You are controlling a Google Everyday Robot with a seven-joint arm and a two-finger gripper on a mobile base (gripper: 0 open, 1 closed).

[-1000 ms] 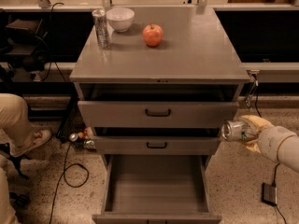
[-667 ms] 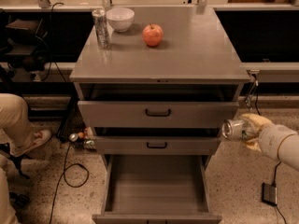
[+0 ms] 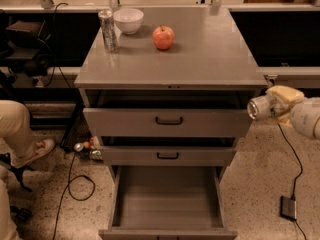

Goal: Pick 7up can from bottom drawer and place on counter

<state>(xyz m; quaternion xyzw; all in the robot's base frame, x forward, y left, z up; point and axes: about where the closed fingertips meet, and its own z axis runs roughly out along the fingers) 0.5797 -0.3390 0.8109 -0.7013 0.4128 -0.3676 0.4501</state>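
Far to the left of your tool and higher, a tall slim can [image 3: 108, 30], a white bowl [image 3: 128, 20] and an apple [image 3: 163, 37] stand at the back of the counter [image 3: 210, 54]. Below and left of the tool, the bottom drawer [image 3: 167, 199] hangs open, its grey inside bare. The 7up can [image 3: 256, 108] lies sideways in the tool [image 3: 271, 106], long axis horizontal, round end pointing left. The tool is clamped on it, just below counter level. The arm [image 3: 305, 116] reaches in from the right, roughly level. Bare counter lies up and left of the tool: judge a lift first, then a move across.
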